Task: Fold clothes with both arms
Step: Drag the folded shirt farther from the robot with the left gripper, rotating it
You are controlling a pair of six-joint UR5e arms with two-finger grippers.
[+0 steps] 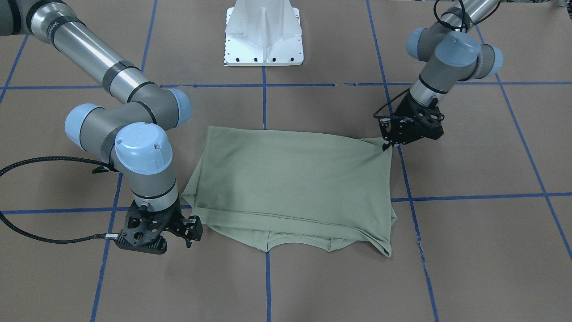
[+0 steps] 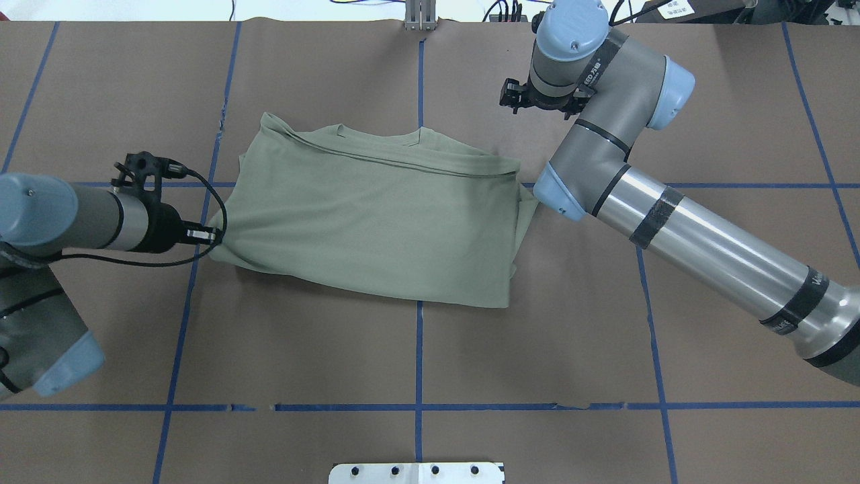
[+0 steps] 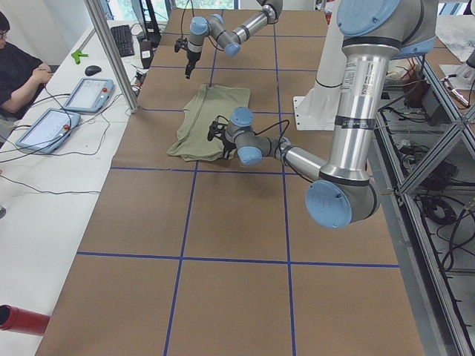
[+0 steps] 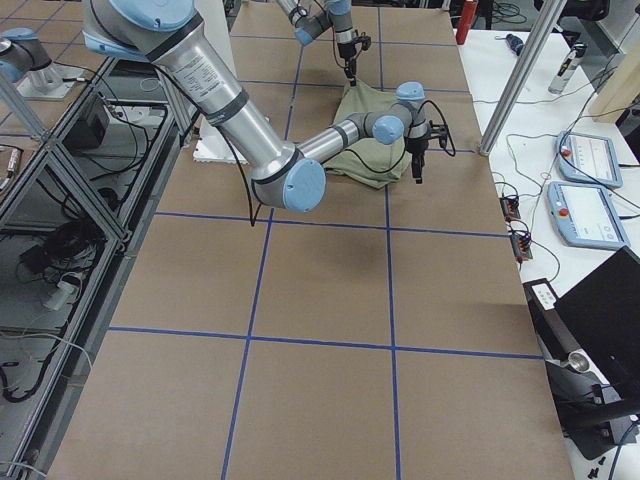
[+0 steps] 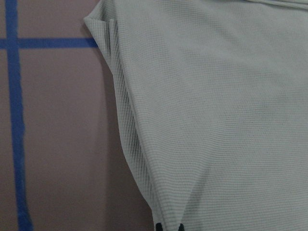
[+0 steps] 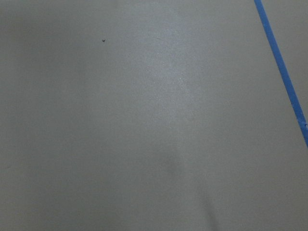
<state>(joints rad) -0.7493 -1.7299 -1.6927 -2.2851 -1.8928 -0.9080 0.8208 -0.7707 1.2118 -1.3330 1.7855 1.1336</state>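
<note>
At the left short end of the shirt [image 2: 376, 215], on the corner nearer the robot, the left gripper [image 2: 209, 236] has its 2 fingertips [image 5: 160, 226] drawn close together on the fabric. Creases run in toward them in the left wrist view, so I read it as pinched on that corner. The shirt lies folded into a wide rectangle at the middle of the table [image 2: 430, 376], with its long axis running across the robot's front from left to right. Its ribbed neck edge is on the side away from the robot, and layered hems show along that far edge.

The right gripper [image 1: 161, 232] points down at bare table just beyond the far right corner of the cloth, close to it but not touching. Its wrist camera shows only brown paper and a strip of blue tape [image 6: 284, 77], with no fingers in sight. Its jaws are wide apart.

From the right gripper the shirt lies back toward the robot and toward the robot's left. From the left gripper the whole length of it stretches away toward the right arm. So the left arm is the 1 already on the cloth. My judgement is that a 2-handed fold along this long axis first needs the right gripper brought onto its own corner
</note>
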